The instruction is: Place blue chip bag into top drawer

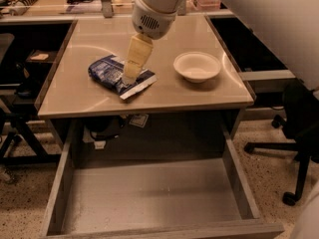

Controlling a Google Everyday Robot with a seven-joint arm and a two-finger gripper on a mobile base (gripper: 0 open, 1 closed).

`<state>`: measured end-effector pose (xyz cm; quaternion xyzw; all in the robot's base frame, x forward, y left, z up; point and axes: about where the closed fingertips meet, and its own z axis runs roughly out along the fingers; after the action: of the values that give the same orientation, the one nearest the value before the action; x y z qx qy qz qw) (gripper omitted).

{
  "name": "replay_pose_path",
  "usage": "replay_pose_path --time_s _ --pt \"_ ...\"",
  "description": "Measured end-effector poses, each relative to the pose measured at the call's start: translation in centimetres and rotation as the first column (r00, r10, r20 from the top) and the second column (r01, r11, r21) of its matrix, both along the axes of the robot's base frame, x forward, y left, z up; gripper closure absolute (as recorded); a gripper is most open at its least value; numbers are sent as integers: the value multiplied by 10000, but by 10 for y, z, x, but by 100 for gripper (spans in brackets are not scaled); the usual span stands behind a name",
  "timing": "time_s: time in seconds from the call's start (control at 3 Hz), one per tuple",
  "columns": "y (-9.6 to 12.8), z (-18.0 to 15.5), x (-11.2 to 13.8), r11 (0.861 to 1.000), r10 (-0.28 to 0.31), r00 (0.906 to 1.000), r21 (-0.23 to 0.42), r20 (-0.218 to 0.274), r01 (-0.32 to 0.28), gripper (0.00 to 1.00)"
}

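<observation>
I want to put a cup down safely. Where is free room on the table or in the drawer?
The drawer bottom is bare except at the back left. On the table, free patches lie behind the bowl and between the chip bag and the left edge. The middle is crowded: the gripper is above the bag.

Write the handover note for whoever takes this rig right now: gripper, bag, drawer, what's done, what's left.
Gripper: the cream two-finger gripper points down at the right part of the bag, above the tabletop; whether it touches the bag cannot be told.
Bag: the crinkled dark-blue foil chip bag lies flat on the beige tabletop, left of the white round bowl and apart from it.
Drawer: the wide grey top drawer stands pulled out below the table's front edge, a dark item and white bits at its back left.
Done: drawer open, gripper above the bag.
Left: grasp the bag, lift it, carry it forward over the drawer, release it inside.
</observation>
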<state>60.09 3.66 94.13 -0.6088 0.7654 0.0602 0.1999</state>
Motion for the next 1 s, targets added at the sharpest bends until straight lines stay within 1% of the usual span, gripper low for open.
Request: replay_pose_path --time_s 0.33,0.67,1.0 --pt "3 -10 8 9993 -365 9992 -45 -157 364 0" --pt "25 -37 45 9957 -922 9925 -10 -804 924 0" --pt "26 -37 46 9957 -919 9926 7 -798 923 0"
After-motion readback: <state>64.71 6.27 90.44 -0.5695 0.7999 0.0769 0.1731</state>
